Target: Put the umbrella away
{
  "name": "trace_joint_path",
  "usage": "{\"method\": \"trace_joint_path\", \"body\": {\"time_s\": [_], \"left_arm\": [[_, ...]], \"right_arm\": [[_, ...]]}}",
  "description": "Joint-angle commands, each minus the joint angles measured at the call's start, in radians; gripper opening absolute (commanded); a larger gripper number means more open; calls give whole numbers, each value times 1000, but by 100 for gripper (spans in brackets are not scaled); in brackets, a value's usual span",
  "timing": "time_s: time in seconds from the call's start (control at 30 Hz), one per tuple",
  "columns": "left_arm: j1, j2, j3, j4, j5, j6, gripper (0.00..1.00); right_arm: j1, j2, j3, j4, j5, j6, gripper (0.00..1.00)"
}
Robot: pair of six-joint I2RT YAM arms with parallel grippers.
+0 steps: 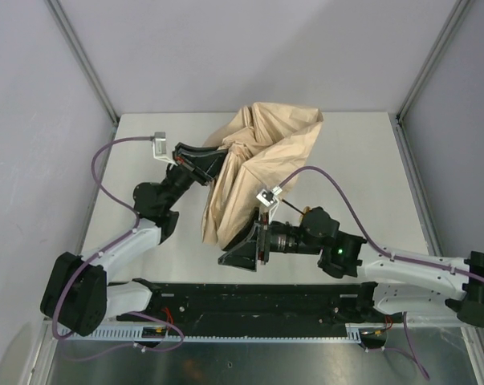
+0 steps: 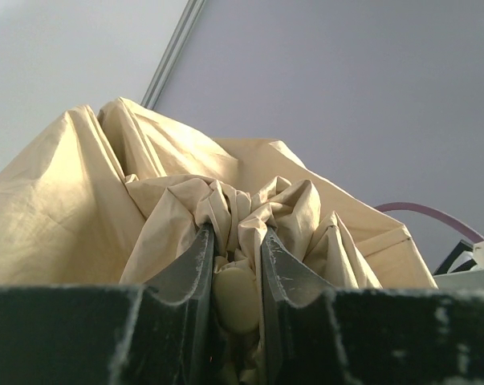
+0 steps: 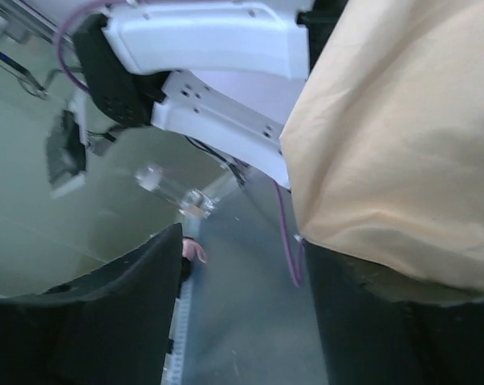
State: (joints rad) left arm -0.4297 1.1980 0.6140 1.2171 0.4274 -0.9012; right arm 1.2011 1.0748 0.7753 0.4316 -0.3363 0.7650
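Observation:
The umbrella (image 1: 262, 156) is held up as a crumpled tan-beige bundle above the middle back of the table. My left gripper (image 1: 208, 160) reaches into its left side. In the left wrist view, that gripper (image 2: 235, 241) is shut on a pale knob (image 2: 236, 298) with bunched fabric (image 2: 81, 200) pressed around it. My right gripper (image 1: 235, 245) sits at the bundle's near end, pointing left. In the right wrist view it (image 3: 242, 249) is open and empty, and the tan canopy (image 3: 394, 136) drapes over its right finger. The black shaft is mostly hidden.
A black rail (image 1: 250, 301) runs along the table's near edge between the arm bases. Purple cables (image 1: 105, 172) loop off both wrists. Grey walls and metal frame posts (image 1: 422, 76) enclose the table. The left arm's white link (image 3: 217, 48) shows in the right wrist view.

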Motion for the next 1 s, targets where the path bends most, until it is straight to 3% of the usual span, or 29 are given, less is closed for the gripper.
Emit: {"method": "trace_joint_path", "body": {"time_s": [0.0,0.2,0.43,0.67,0.83,0.97], "left_arm": [[42,-14,20,105,31,37,0],[110,-11,-25,232,116,-60,0],[163,-52,-35,251,221,-88,0],[184,-80,-51,251,213,-106,0],[191,-63,-39,253,249,-141,0],[192,-68,-38,269,313,-161,0]], "right_arm": [[21,-115,48,-311,85,-105,73],[-7,-240,48,-500,162,-158,89],[-159,-340,50,-612,133,-142,89],[-260,-344,62,-650,37,-139,90],[-332,-341,247,-853,102,-314,91],[-437,-192,456,-993,23,-471,88]]}}
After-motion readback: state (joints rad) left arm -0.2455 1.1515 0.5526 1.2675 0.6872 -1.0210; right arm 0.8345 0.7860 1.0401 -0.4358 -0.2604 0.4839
